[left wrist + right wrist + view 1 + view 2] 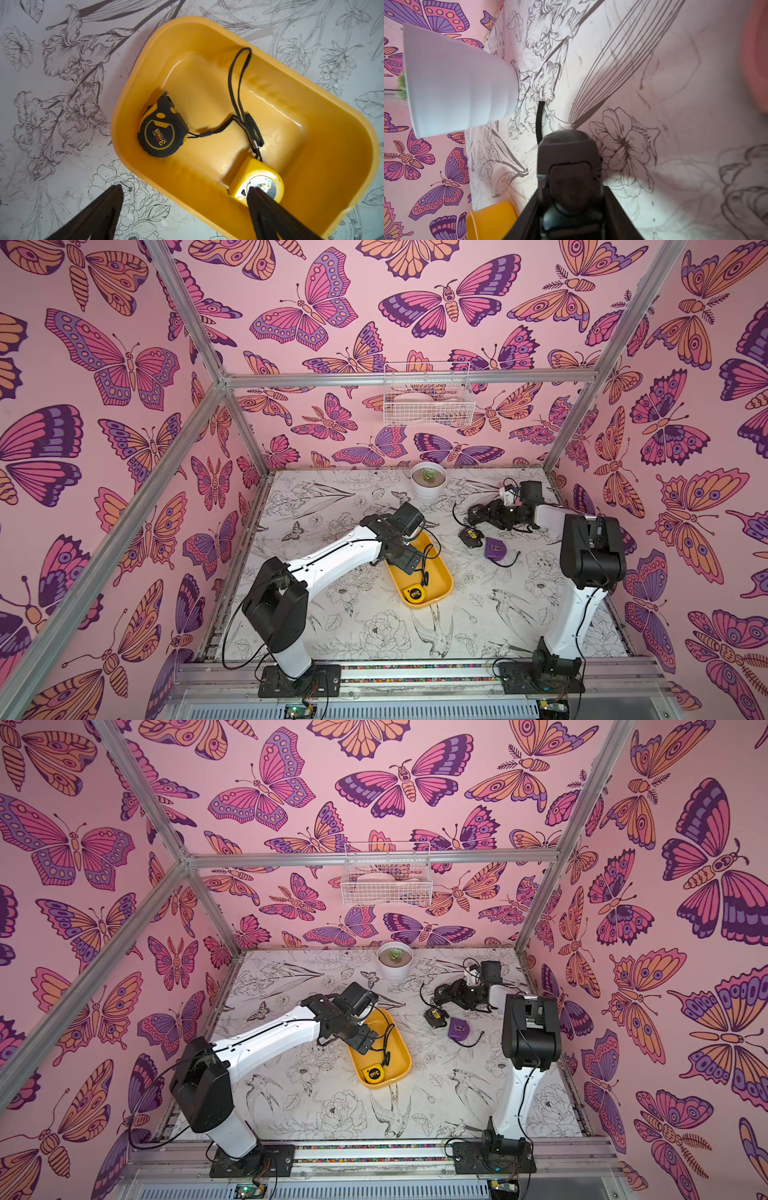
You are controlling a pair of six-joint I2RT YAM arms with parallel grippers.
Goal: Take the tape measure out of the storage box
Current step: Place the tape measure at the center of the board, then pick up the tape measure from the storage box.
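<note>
Left gripper [185, 188] spread above the storage box [332, 145] — next we clamp its tape measure [162, 133] — right gripper [571, 184] pinching a dark tape measure [566, 153].

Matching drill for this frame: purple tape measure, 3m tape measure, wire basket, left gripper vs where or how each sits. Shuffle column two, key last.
Column 1
1 purple tape measure
2 black-and-yellow 3m tape measure
3 white wire basket
4 left gripper

Column 2
a hung on the back wall
b lying in the yellow storage box
c lying on the table, outside the box
d jaws wide open, above the box

Pairs: 1-c, 2-b, 3-a, 4-d
</note>
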